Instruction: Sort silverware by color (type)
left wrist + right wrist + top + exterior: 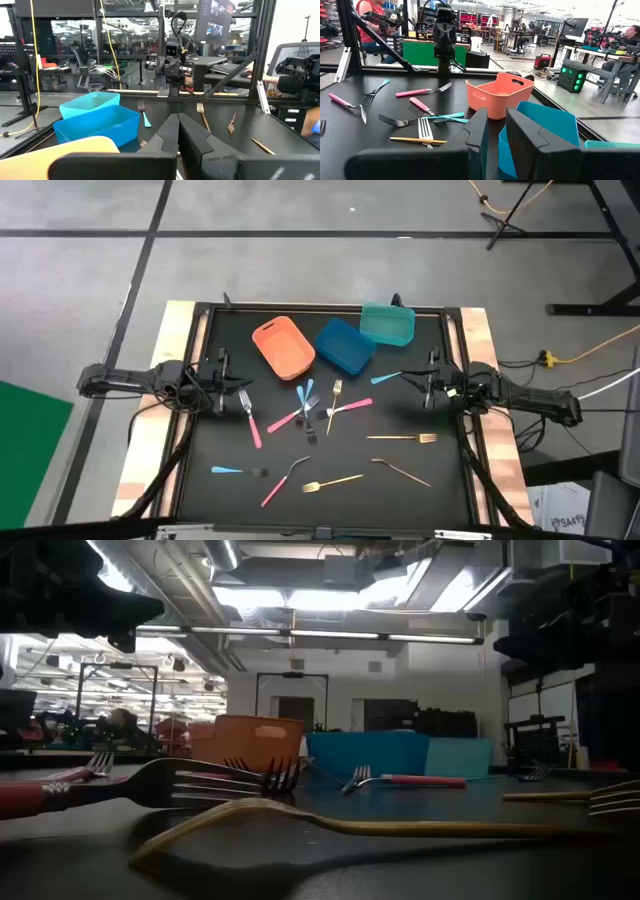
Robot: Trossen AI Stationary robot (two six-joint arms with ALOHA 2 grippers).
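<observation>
With the left gripper (pixel 176 131) closed and the right gripper's (pixel 496 135) fingers slightly apart, both empty, the overlapping forks (pixel 310 405) ahead risked a double pickup.

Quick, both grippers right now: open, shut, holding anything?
Left gripper: shut, holding nothing, raised at the table's left edge.
Right gripper: jaws slightly apart, holding nothing, raised at the table's right edge.
</observation>
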